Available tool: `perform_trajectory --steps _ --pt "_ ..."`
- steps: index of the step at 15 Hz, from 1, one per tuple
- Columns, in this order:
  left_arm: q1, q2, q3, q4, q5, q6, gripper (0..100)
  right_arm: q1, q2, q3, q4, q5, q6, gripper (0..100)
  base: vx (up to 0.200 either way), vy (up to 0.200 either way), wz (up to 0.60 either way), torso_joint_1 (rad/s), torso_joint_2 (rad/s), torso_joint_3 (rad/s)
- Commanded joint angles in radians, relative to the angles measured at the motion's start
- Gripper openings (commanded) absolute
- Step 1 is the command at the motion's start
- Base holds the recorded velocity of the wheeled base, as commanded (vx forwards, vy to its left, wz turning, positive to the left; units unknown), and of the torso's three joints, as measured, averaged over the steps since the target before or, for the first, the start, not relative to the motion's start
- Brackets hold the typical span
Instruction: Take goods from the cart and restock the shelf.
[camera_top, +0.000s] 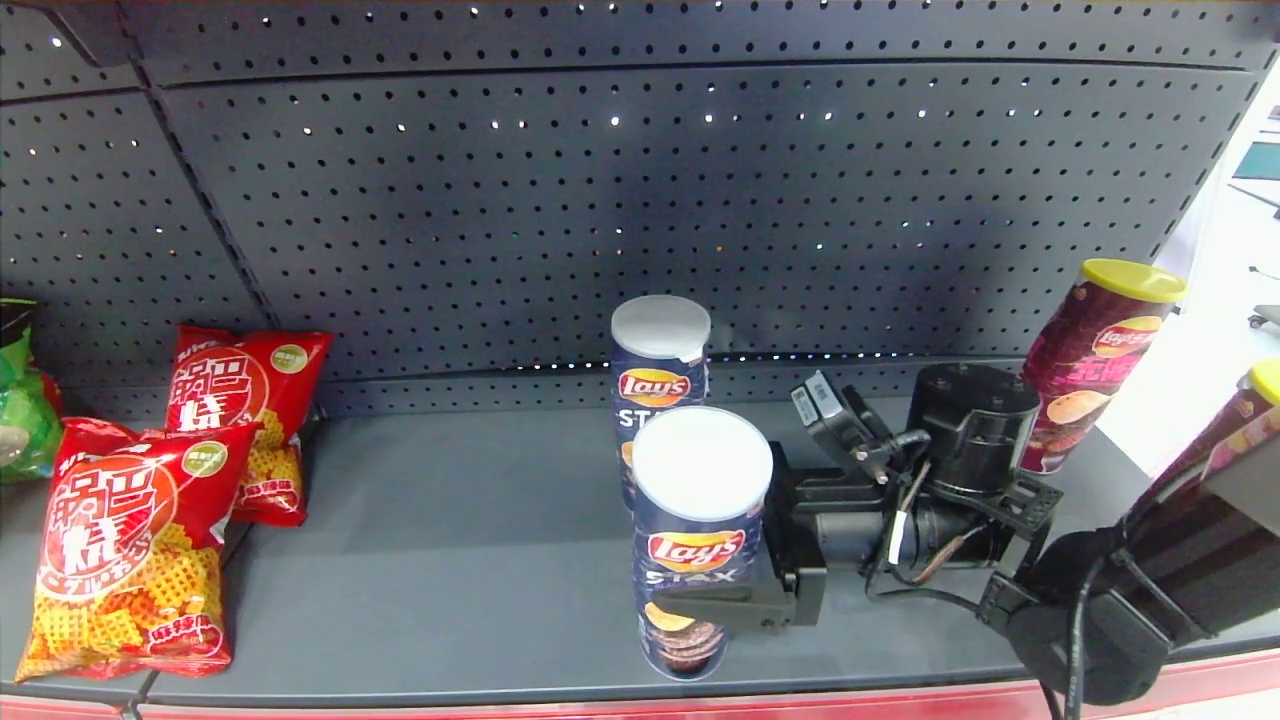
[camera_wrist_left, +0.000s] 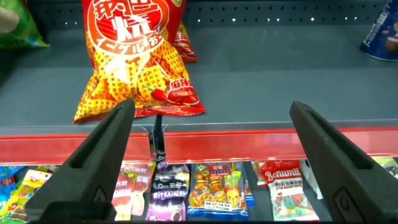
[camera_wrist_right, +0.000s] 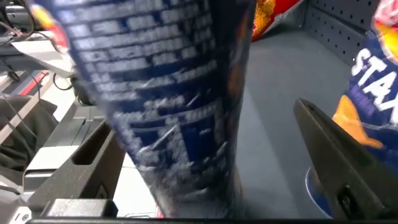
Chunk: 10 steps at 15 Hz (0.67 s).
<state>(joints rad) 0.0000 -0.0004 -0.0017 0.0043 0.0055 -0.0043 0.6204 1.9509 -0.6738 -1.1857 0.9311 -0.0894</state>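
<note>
The front navy chip canister (camera_top: 697, 520) stands upright on the grey shelf (camera_top: 450, 560), near its front edge, its long axis vertical and its white lid facing up. Just behind it, a second navy canister (camera_top: 660, 380) stands the same way, closer to the pegboard back wall.

The right gripper (camera_top: 735, 600) comes in from the right, low on the front canister, with one dark finger lying across the canister's lower front. In the right wrist view we see the canister (camera_wrist_right: 168, 112) between the fingers. A clear gap separates it from one finger (camera_wrist_right: 339, 162), so the jaws are spread around it and not clamped. We cannot tell whether the other finger touches it.

The left gripper (camera_wrist_left: 211, 106) hangs in front of the shelf's red edge with its fingers wide apart and holding nothing. Beyond it a red snack bag (camera_wrist_left: 140, 56) stands on the shelf. A purple canister with a yellow lid (camera_top: 1100, 360) stands at the shelf's right end.
</note>
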Motion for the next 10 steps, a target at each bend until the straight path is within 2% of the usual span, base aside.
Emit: perform_trajectory --steps 1,10 --pt "-0.002 0.000 0.000 0.000 0.001 0.000 100 0.009 0.023 -0.020 -0.005 0.000 0.000 100 0.000 0.000 0.00 0.000 0.00 0.000" --pt "0.000 0.000 0.000 0.000 0.001 0.000 100 0.007 0.059 -0.049 -0.011 0.005 -0.001 100 0.000 0.000 0.00 0.000 0.00 0.000"
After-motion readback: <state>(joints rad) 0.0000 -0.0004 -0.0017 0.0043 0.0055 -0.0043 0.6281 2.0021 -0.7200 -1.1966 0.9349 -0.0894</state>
